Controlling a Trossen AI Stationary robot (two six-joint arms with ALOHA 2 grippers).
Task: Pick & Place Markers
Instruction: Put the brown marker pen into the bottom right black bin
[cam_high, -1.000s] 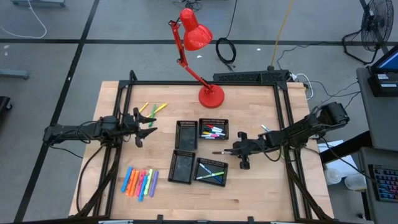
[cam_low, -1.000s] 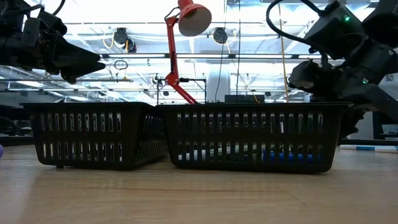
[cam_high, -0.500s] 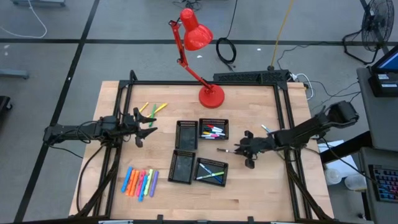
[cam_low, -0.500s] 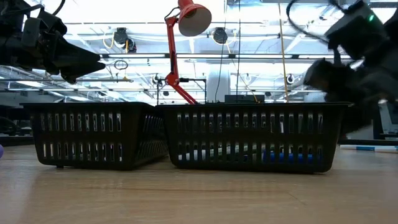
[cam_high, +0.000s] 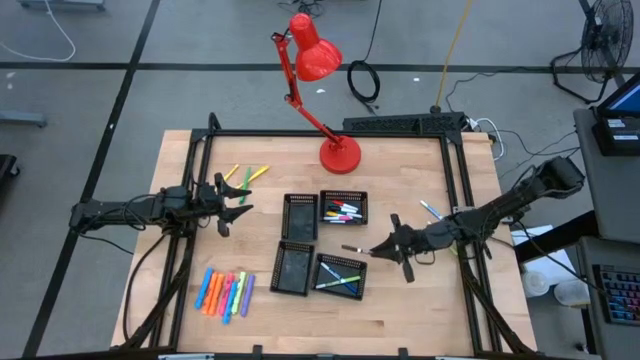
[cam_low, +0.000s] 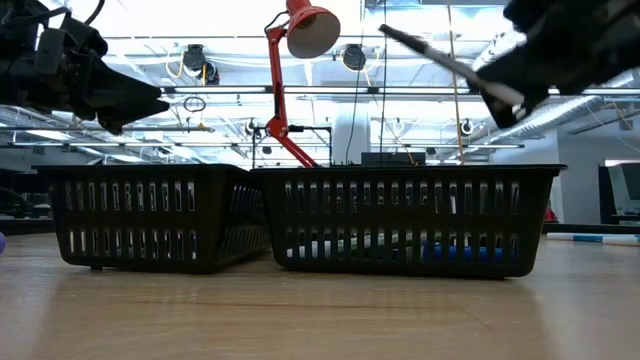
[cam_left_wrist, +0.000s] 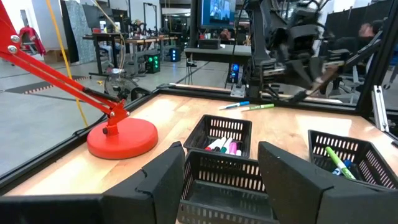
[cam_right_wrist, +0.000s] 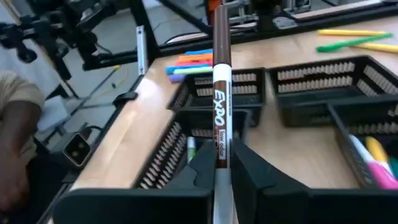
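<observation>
Now marker (cam_right_wrist: 220, 93) lengthwise from right hand (cam_high: 388, 250)

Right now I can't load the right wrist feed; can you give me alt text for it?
The right gripper is shut on a white EXPO marker with a dark cap, its tip pointing forward over the black mesh trays. Beyond lie neon highlighters and yellow and green markers on the wooden table; one tray holds pink and yellow pens.

Four trays (cam_high: 299, 217) mid-table, lamp (cam_high: 339, 154) behind them, loose markers (cam_high: 225, 293) front-left, right gripper (cam_high: 380, 251) holding a marker (cam_high: 355, 248) just right of the front-right tray (cam_high: 340, 276).
</observation>
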